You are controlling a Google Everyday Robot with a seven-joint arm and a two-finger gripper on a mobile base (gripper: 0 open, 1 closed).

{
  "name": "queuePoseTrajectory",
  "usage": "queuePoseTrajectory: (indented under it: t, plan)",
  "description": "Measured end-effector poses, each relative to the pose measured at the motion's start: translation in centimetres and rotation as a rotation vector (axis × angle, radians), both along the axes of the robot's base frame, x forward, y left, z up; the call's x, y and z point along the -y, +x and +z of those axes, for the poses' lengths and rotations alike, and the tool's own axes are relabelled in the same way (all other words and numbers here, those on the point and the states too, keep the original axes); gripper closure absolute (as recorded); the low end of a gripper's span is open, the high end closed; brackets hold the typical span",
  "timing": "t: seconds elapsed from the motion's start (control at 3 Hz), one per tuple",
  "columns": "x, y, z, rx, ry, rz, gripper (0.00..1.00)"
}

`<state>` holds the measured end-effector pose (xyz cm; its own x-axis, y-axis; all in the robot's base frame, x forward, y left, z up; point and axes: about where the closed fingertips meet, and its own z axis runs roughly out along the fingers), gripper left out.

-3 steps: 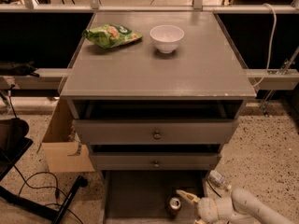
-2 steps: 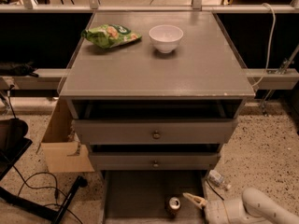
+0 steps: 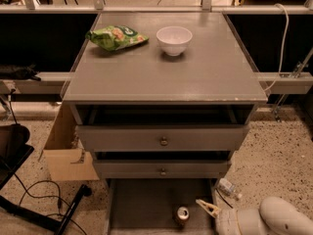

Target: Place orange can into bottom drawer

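Evidently the main part is done: the orange can [image 3: 182, 213] stands upright on the grey floor of the bottom drawer [image 3: 142, 204]. That drawer is pulled out well beyond the front edge of the worktop [image 3: 166, 80], and the can sits a little right of that edge's middle. My claw [image 3: 206, 207] hangs low just beside the can, on the side of the front right corner, with a clear gap between them, so it grips nothing. Whether it is spread or pressed together I cannot tell from here.

The two upper drawers [image 3: 164, 140] with their round knobs sit slightly proud of the cabinet and play no part. Near the worktop's back edge a green chip bag [image 3: 116, 36] lies toward the back left corner, with a white bowl [image 3: 174, 39] just beside it near the middle.

I judge that only the retreat is left: lifting my claw out without tipping the can. The task does not ask me to close the drawer.
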<state>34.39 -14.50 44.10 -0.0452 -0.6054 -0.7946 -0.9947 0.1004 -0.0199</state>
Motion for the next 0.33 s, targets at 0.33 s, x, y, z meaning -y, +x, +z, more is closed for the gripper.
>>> queuePoseTrajectory:
  t: [0.33]
  plan:
    - [-4.96, -3.21, 5.64, -0.016, -0.143, 0.027, 0.0]
